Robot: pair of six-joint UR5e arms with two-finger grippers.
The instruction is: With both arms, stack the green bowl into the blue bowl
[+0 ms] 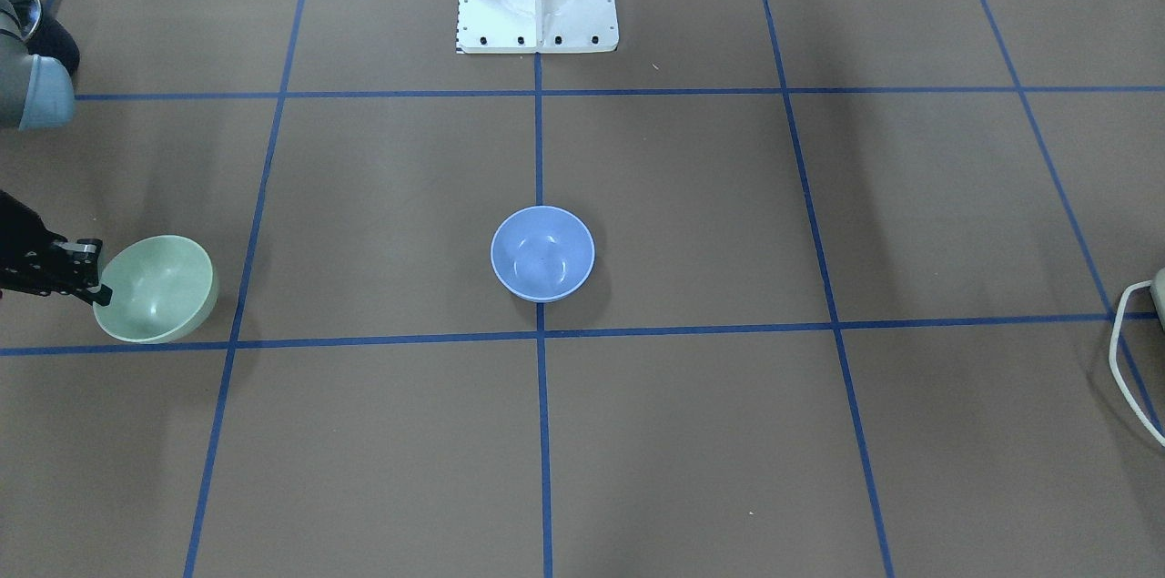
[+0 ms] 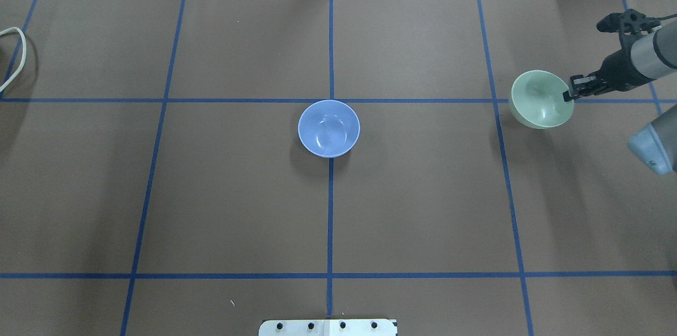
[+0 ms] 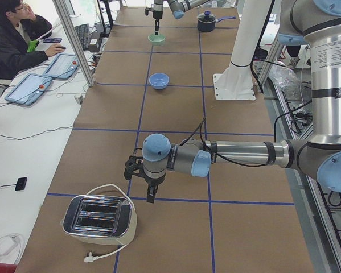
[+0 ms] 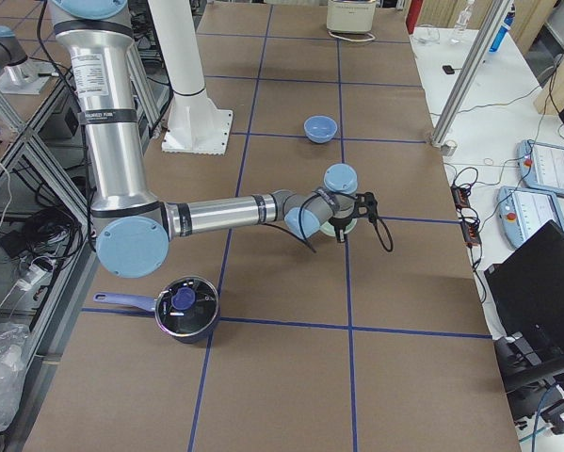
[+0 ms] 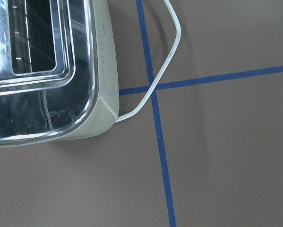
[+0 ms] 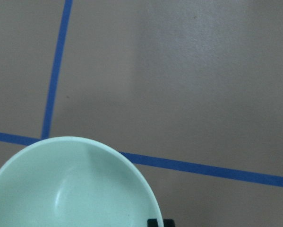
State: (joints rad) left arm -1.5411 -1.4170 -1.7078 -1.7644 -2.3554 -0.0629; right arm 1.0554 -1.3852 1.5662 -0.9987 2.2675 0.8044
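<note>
The right end effector (image 2: 567, 96) is clamped on the rim of the tilted green bowl (image 2: 540, 99), well apart from the blue bowl (image 2: 328, 128) mid-worktop (image 2: 238, 193), so carry it level, centre it above, then lower gently

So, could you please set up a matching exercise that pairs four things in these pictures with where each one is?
Things:
1. green bowl
2. blue bowl
3. toaster
4. dark pot

Places:
A. on the centre tape line
B. at the table's end on the robot's left
C. rim gripped by the right gripper
D. beside the right arm's base

Pairs: 1-C, 2-A, 3-B, 4-D
</note>
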